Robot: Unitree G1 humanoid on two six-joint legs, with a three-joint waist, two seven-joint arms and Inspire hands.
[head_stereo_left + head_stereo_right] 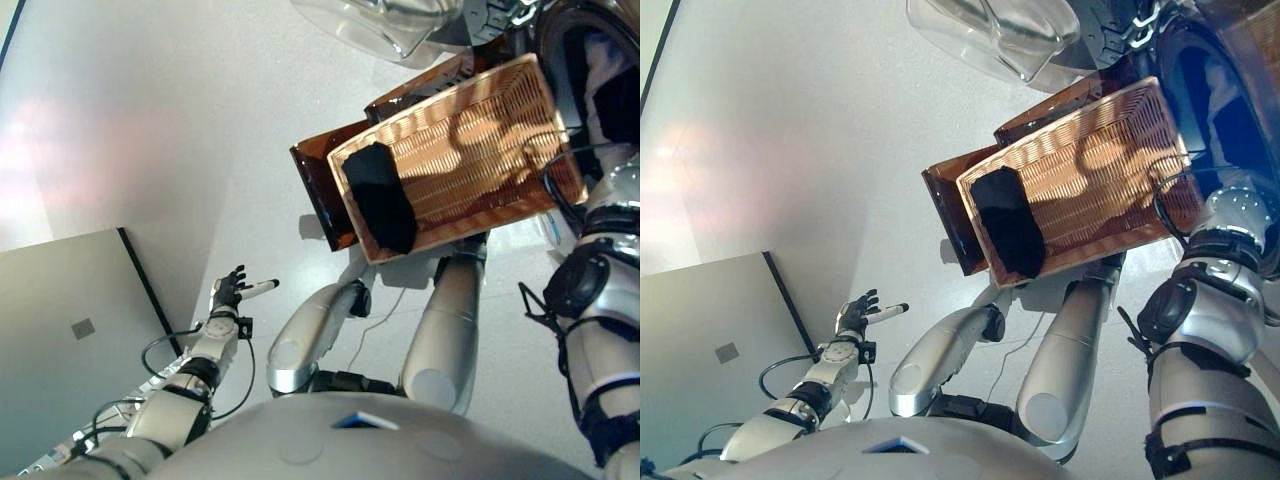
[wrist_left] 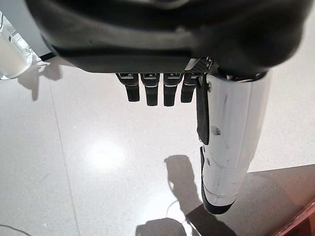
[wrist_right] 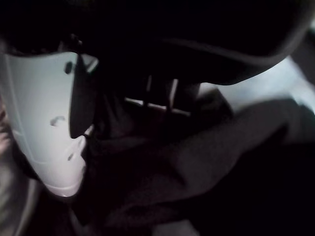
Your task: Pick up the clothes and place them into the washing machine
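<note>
A wicker basket [image 1: 455, 150] stands in front of me, and a black garment [image 1: 380, 195] lies at its near left end. The washing machine's drum [image 1: 1215, 90] opens at the upper right, and my right arm reaches into it. In the right wrist view my right hand [image 3: 197, 39] holds dark cloth [image 3: 197, 172] inside the drum. Its white-covered thumb [image 3: 44, 123] stands out straight, and its fingers are closed on the cloth. My left hand [image 1: 232, 290] hangs low at the left over the floor, open and empty.
The machine's clear glass door [image 1: 380, 25] swings open above the basket. A brown stand [image 1: 315, 190] shows under the basket's left side. A grey panel [image 1: 70, 330] lies on the floor at the lower left.
</note>
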